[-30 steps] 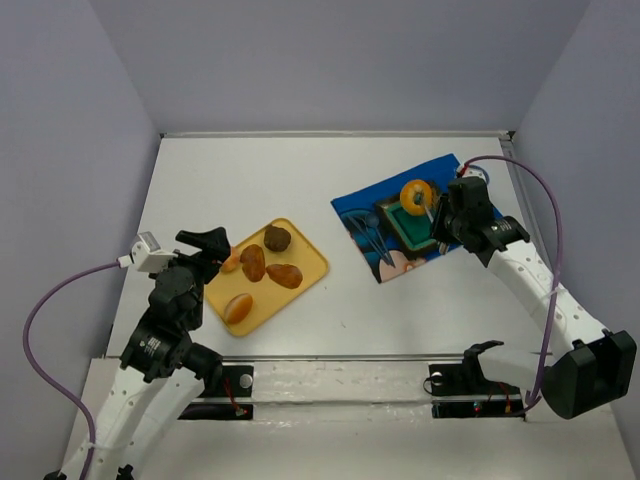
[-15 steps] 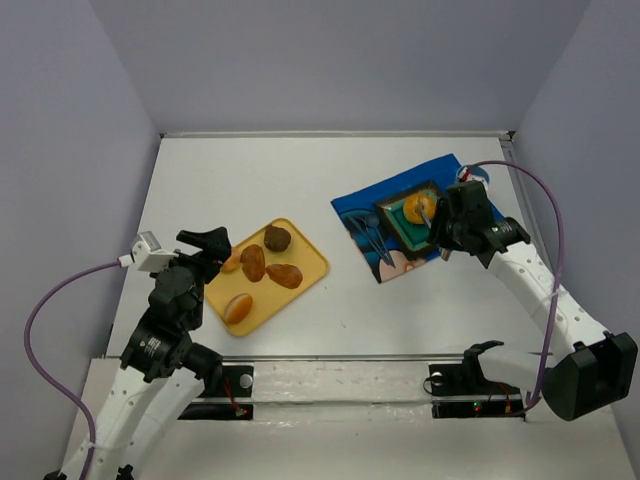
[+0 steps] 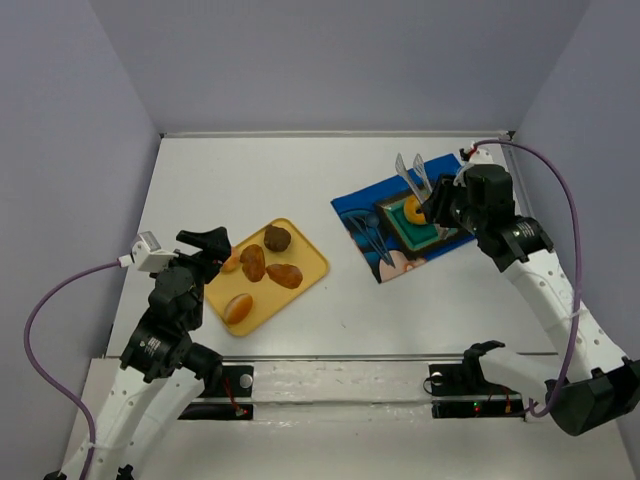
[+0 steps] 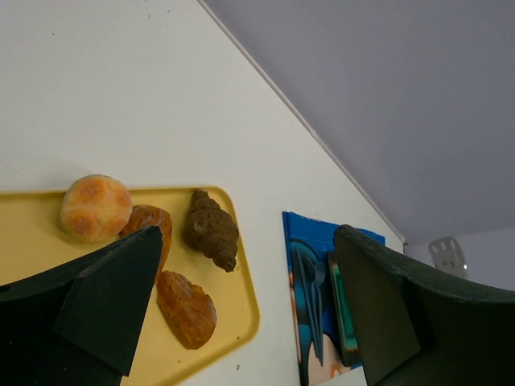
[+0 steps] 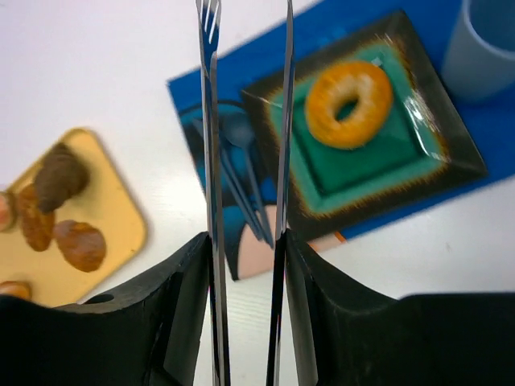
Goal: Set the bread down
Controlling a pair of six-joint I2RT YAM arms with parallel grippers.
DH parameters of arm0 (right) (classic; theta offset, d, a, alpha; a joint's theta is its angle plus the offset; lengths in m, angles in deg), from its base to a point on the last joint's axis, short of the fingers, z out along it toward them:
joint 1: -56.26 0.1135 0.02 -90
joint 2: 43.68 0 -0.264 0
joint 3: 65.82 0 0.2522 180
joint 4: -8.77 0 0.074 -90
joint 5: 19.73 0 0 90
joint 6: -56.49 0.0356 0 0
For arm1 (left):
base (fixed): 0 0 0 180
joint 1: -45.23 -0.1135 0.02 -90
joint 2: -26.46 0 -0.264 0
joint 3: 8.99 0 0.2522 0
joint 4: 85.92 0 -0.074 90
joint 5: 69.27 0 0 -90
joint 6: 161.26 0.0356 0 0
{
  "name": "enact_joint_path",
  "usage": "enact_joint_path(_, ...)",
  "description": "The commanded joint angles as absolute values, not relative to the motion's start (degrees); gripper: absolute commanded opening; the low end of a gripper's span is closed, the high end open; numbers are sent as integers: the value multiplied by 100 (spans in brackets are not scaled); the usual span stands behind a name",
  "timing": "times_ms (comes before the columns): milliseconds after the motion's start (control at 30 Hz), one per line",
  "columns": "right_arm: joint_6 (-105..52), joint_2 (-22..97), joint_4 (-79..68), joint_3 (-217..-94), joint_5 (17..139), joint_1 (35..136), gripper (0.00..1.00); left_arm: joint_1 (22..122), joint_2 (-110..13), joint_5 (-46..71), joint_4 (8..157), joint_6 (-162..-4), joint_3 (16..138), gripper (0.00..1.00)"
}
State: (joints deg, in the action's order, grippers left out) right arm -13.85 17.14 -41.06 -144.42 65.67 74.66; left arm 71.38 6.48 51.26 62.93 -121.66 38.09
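The bread, a golden ring [image 3: 411, 210], lies flat on the green square plate [image 3: 398, 226] on the blue placemat; the right wrist view shows the ring [image 5: 348, 104] on that plate [image 5: 451, 157] too. My right gripper [image 3: 447, 203] is part open, holding metal tongs [image 3: 411, 175], whose two blades [image 5: 211, 121] stand apart and empty, raised above and left of the ring. It also shows in its own view [image 5: 245, 241]. My left gripper [image 3: 205, 245] is open and empty over the yellow tray [image 3: 312, 262], also in its own view [image 4: 245, 265].
The tray [image 4: 233, 322] holds oval brown rolls [image 3: 285, 275] and a dark brown bun [image 3: 277, 237]. Blue plastic cutlery [image 5: 241, 169] lies on the placemat [image 5: 483, 121] left of the plate. A grey-blue cup [image 5: 487, 44] stands at the plate's far right.
The tongs carried the ring down onto the green plate, let it go, and the right gripper has lifted and drawn back. The left arm has not moved.
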Motion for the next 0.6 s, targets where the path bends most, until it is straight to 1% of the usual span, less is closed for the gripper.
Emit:
enact_joint_path(0,-1865,2275,-2488,-14944,7740,7822,46,7142,686,5351,6459,-12127,3817,99)
enact_joint_path(67,-2041,3030,-2266,-15391,7591,8218,46,7142,695,5395,6432,-12145,3825,99)
enact_joint_path(100,-2120,3320,-2152,-15576,7555,8306,46,7142,704,5396,6432,-12154,3817,99)
enact_joint_path(133,-2208,3941,-1907,-15952,7572,8394,47,7142,721,5422,6432,-12180,3799,99)
enact_joint_path(200,-2244,4594,-1556,-16384,7712,8500,47,7142,739,5457,6432,-12171,3799,99)
enact_joint_path(233,-2252,5276,-1510,-16639,7713,8500,47,7142,731,5483,6423,-12171,3808,99)
enact_joint_path(267,-2287,5622,-1483,-17198,7722,8570,47,7142,713,5492,6414,-12180,3808,99)
enact_joint_path(300,-2427,5956,-1518,-17491,7722,8666,49,7142,704,5518,6397,-12189,3817,99)
enact_joint_path(333,-2515,6586,-1527,-17764,7687,8720,50,7142,695,5527,6397,-12189,3817,99)
enact_joint_path(400,-2674,7213,-1544,-18308,7573,8773,51,7142,687,5545,6388,-12198,3808,99)
enact_joint_path(433,-2735,7512,-1658,-18929,7503,8825,52,7142,669,5545,6397,-12198,3808,99)
enact_joint_path(467,-2745,8116,-1702,-19248,7485,8826,52,7142,660,5536,6397,-12198,3808,99)
enact_joint_path(500,-2762,8409,-1746,-19565,7450,8826,54,7142,651,5545,6406,-12198,3808,99)
enact_joint_path(533,-2788,8708,-1921,-20247,7319,8826,56,7142,634,5545,6397,-12198,3817,99)
enact_joint_path(567,-2823,9006,-2070,-20645,7309,8826,56,7142,616,5554,6397,-12198,3825,99)
